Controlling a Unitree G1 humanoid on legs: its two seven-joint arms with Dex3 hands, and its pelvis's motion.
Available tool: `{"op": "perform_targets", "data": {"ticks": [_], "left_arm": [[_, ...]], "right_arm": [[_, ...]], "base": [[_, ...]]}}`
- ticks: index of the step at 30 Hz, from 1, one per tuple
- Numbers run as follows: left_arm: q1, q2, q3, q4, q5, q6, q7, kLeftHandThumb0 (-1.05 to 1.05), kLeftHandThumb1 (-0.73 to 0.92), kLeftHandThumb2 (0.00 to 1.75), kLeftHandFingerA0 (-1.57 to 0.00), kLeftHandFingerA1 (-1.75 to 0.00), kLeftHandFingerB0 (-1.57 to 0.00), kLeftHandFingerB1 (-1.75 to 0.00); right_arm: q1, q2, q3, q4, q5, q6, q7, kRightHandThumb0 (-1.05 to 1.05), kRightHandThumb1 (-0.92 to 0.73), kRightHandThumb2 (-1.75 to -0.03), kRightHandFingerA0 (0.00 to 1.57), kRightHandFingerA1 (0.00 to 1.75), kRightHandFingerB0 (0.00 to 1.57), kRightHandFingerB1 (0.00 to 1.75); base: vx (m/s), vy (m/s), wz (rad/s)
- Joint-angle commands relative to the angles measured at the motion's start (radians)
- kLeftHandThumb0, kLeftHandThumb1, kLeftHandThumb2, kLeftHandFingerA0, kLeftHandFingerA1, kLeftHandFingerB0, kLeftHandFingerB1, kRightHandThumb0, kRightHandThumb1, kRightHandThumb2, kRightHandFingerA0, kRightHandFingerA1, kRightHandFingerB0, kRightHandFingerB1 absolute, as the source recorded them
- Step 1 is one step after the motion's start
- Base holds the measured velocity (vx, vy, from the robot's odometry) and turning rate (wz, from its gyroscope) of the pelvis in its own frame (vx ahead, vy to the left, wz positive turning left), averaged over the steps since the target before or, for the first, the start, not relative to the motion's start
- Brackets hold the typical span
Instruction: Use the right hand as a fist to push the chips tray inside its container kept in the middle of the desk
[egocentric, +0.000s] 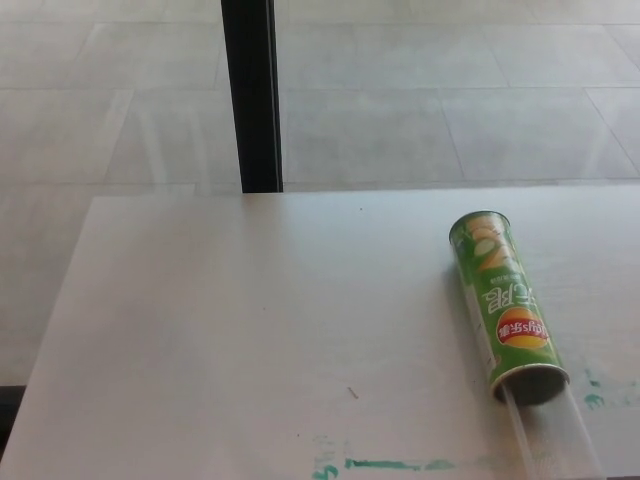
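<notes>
Chips can (505, 305) lies on its side on the right part of the white tabletop (250, 320), its closed end pointing away from the robot and its open mouth facing the near edge. The can is green, with a red and yellow logo near the mouth and pictures of chips toward the far end. It lies slightly slanted, the mouth a little further right than the far end.

From the open mouth a clear plastic tray (555, 435) sticks out toward the near edge. It is see-through and faint, so only its long edges show; its far end sits inside the mouth, and its near end runs to the bottom of the picture. Whether it holds anything cannot be told.

Green paint smears (385, 464) mark the tabletop along the near edge, left of the tray, and a few smaller green spots (593, 398) lie just right of the can's mouth. A small dark fleck (352, 392) sits on the bare surface left of the can.

Beyond the tabletop is a pale tiled floor (450, 110), and a black post (250, 95) stands upright behind the far edge.

Neither hand shows, so the state of the fingers cannot be told.
</notes>
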Motion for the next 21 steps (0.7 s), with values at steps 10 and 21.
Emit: {"op": "perform_targets", "data": {"ticks": [10, 21], "left_arm": [[0.027, 0.038, -0.009, 0.004, -0.001, -0.037, -0.01, -0.72, 0.92, 0.72, -0.51, -0.66, -0.42, -0.51], [0.033, 0.046, -0.005, 0.003, -0.011, -0.022, -0.025, -0.73, 0.92, 0.71, -0.51, -0.66, -0.43, -0.5]], "right_arm": [[0.175, -0.28, 0.027, -0.176, -0.147, -0.003, 0.283, -1.03, -0.47, -1.04, 1.14, 0.95, 0.8, 0.84], [0.32, -0.302, -0.038, -0.274, -0.307, -0.015, 0.31, -1.05, -0.46, -1.06, 1.15, 1.02, 0.78, 0.86]], "base": [[0.0, 0.0, 0.0], [0.0, 0.0, 0.0]]}}
